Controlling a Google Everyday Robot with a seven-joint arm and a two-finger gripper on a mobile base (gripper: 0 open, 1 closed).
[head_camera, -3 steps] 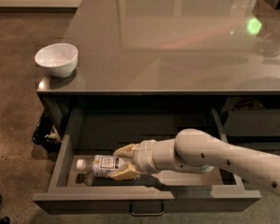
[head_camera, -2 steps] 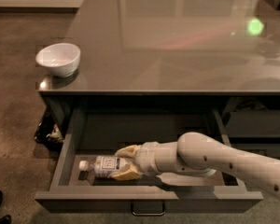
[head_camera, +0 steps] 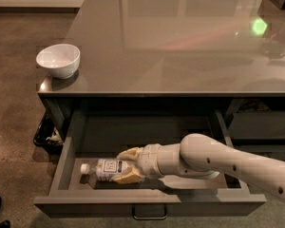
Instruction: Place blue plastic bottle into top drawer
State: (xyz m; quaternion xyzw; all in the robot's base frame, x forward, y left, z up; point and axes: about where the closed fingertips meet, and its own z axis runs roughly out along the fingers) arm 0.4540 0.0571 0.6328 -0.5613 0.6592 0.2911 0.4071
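Dark grey top drawer (head_camera: 147,205), pulled out from under the front edge of the desk (head_camera: 180,46), seen from above and in front. Compared with the frame a second earlier, little differs. The blue plastic bottle (head_camera: 106,168) lies in the same place on the drawer floor. The pincer (head_camera: 119,167) remains around it. The pale arm (head_camera: 218,160) has shifted only slightly. The white bowl (head_camera: 58,60) keeps its place.

Count of items:
- one bottle
- one bowl
- one open drawer with one small metal bar handle (head_camera: 149,215) at the centre of its front panel
- one arm ending in one pincer of two yellowish fingers (head_camera: 128,177)

Containers: the drawer holds the bottle and the forward part of the arm, which enters from the right side and crosses the drawer towards the desk's left edge. The bottle lies on its side in the left half of the drawer, nearer the front panel than the back. Its white cap points towards the desk's left edge and its white label faces up. One finger lies on the far side of the bottle's body and one on the near side, and the pincer is opening around the bottle. The bowl stands upright at the front left corner of the desk, with its white inside showing.

A green spot of light (head_camera: 259,26) is reflected near the desk's far right corner.
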